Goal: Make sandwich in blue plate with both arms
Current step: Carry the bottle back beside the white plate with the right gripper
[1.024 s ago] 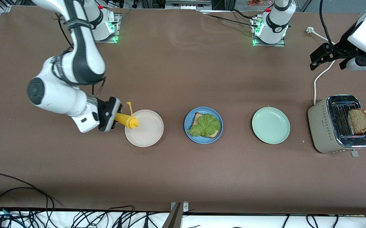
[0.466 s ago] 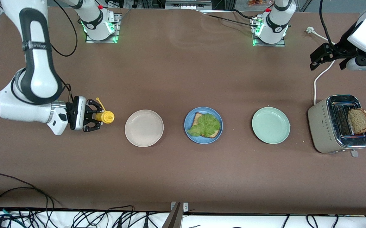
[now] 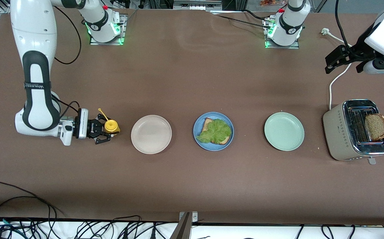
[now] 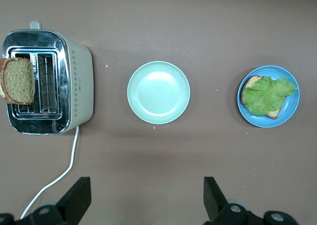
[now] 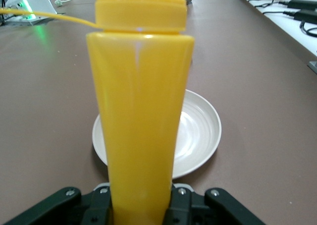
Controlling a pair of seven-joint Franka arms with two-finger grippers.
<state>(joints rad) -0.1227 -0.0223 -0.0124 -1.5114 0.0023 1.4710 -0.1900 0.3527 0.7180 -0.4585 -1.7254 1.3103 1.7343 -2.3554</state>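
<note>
The blue plate lies mid-table with one bread slice and a lettuce leaf on top; the left wrist view shows the blue plate and lettuce too. A second bread slice sticks out of the toaster. My right gripper is shut on an upright yellow squeeze bottle, beside the cream plate toward the right arm's end. The bottle fills the right wrist view. My left gripper waits open and empty, high over the toaster's cord.
A pale mint-green plate lies between the blue plate and the toaster. The toaster's white cord runs toward the left arm's base. Loose cables hang along the table edge nearest the front camera.
The right arm carried the yellow bottle off the cream plate toward its own end of the table and turned it from tilted to upright. The left arm has not moved.
</note>
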